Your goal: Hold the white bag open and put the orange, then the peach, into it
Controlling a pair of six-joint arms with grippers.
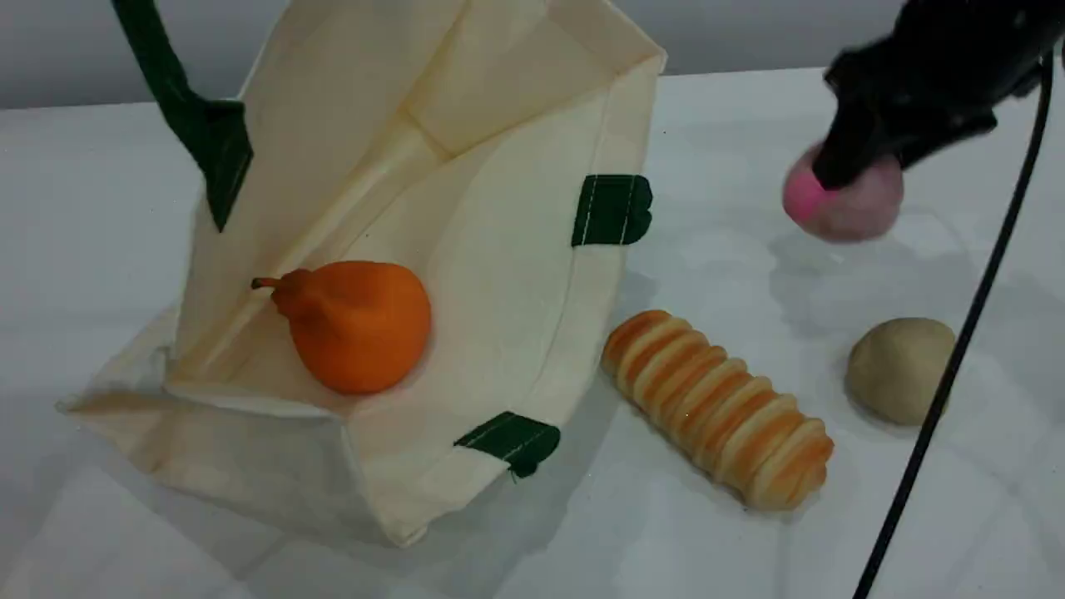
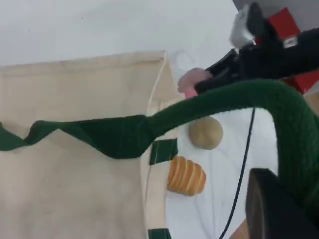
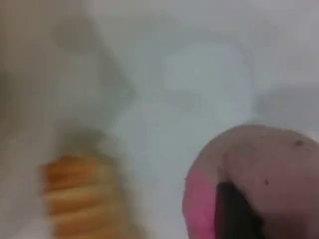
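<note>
The white bag [image 1: 499,249] lies on the table with its mouth held wide towards the camera. Its dark green handle [image 2: 239,99] is pulled up and runs into my left gripper [image 2: 279,209], which is shut on it. The orange [image 1: 358,324] rests inside the bag on its lower wall, stem pointing left. At the right, my right gripper [image 1: 840,170] is shut on the peach [image 1: 857,208] and holds it just above the table. The blurred right wrist view shows the peach [image 3: 269,164] with a dark fingertip [image 3: 234,209] pressed against it.
A ridged orange-striped bread roll [image 1: 720,408] lies right of the bag's mouth. A tan lump [image 1: 899,366] sits beyond it at the right. A black cable [image 1: 957,358] hangs down across the right side from the right arm.
</note>
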